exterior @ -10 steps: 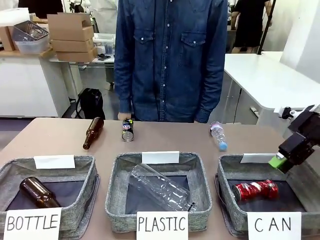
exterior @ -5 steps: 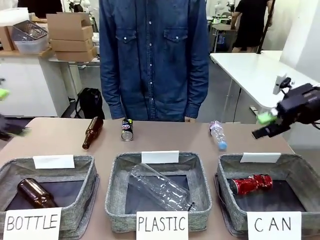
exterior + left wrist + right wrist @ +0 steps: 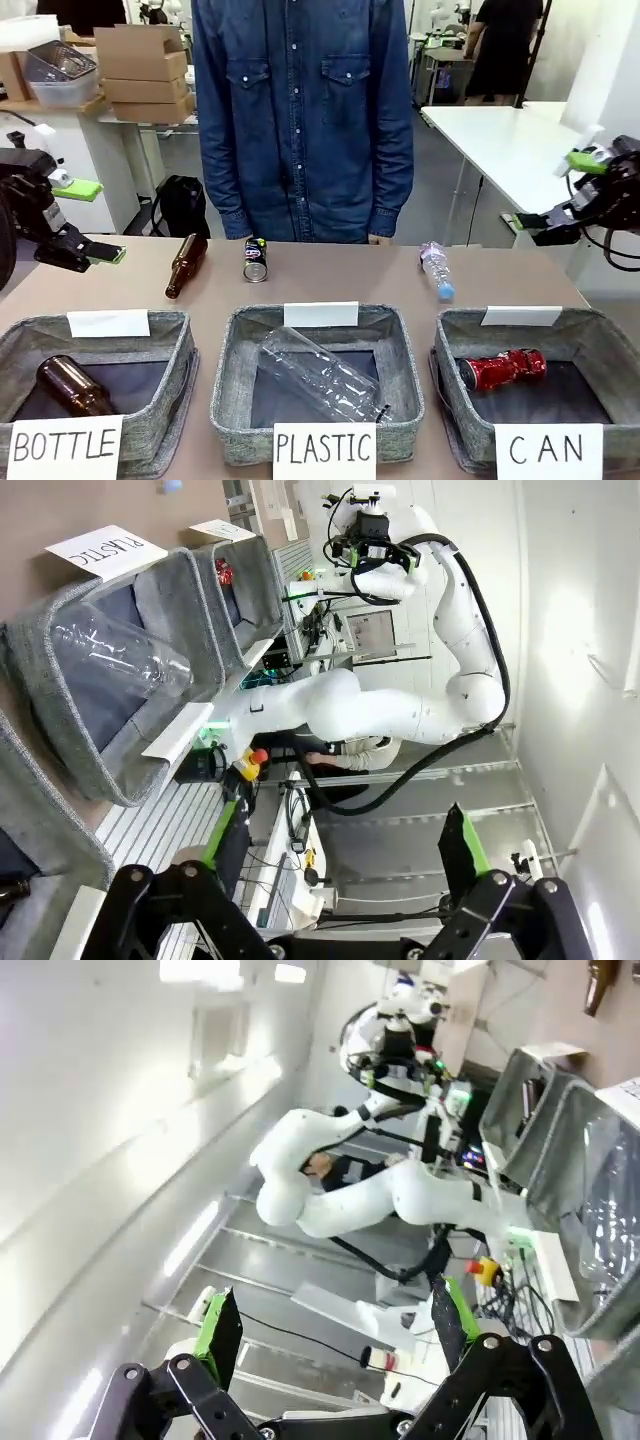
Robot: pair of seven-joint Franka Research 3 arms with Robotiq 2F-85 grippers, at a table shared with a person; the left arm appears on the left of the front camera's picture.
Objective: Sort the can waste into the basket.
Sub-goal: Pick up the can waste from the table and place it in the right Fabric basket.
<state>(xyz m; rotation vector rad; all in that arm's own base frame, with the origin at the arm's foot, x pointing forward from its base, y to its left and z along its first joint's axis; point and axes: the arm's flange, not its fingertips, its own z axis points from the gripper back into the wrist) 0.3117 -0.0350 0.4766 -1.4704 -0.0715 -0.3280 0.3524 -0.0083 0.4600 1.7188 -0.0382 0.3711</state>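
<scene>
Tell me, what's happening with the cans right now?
Left gripper, right gripper open, empty, off to the sides. Red can in CAN basket; dark can on table. Nothing blocking it.

You're in a robotics lab, white robot arm (image 3: 400,700) on its stand, red emergency-stop button (image 3: 258,755) and cables beneath, white worktables (image 3: 520,140), stacked cardboard boxes (image 3: 145,65) behind.

Table (image 3: 330,280); bins (image 3: 446,375), brown bottle (image 3: 186,265), plastic bottle (image 3: 436,271), can (image 3: 256,260)
</scene>
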